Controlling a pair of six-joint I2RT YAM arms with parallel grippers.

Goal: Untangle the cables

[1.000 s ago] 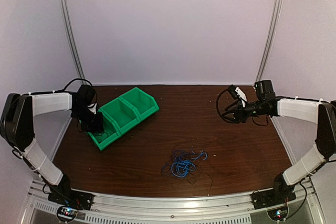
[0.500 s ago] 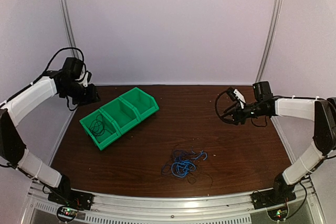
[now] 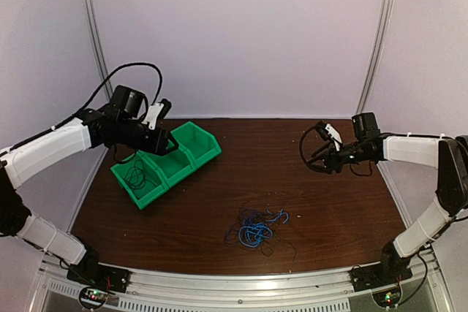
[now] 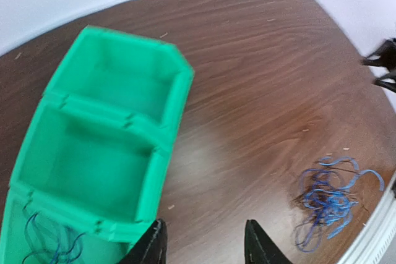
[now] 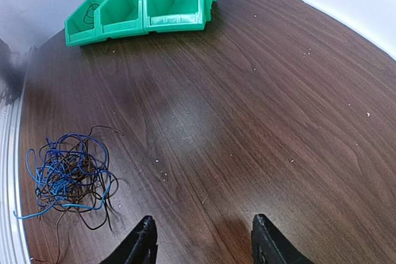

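the row of three green bins (image 3: 186, 169) is sitting slantwise on the brown table (image 3: 322, 210), and everything else is being placed from it. the left gripper (image 3: 168, 144) is hovering high above the middle bin without touching the plastic. its wrist camera is showing its two fingers (image 4: 151, 248) standing moderately apart, with only bare table and bin rim (image 4: 179, 91) between them, so it is holding nothing. in the end bin farthest from the open table, a few loose strands (image 3: 135, 175) are lying curled on the floor; they are looking dark blue (image 4: 49, 239), though that corner is blurred and the colour may be off. the main tangle of cables (image 3: 256, 230), bright blue mixed with thin black, is resting flat on the wood well apart from the bins, out past their front walls toward the near edge of the table. the right gripper (image 3: 316, 160) is hanging far across the table from the bins, raised off the surface. its jaws are also standing partly apart and gripping nothing, and its camera is looking back over the tangle (image 5: 65, 177) toward the bins (image 5: 176, 23).
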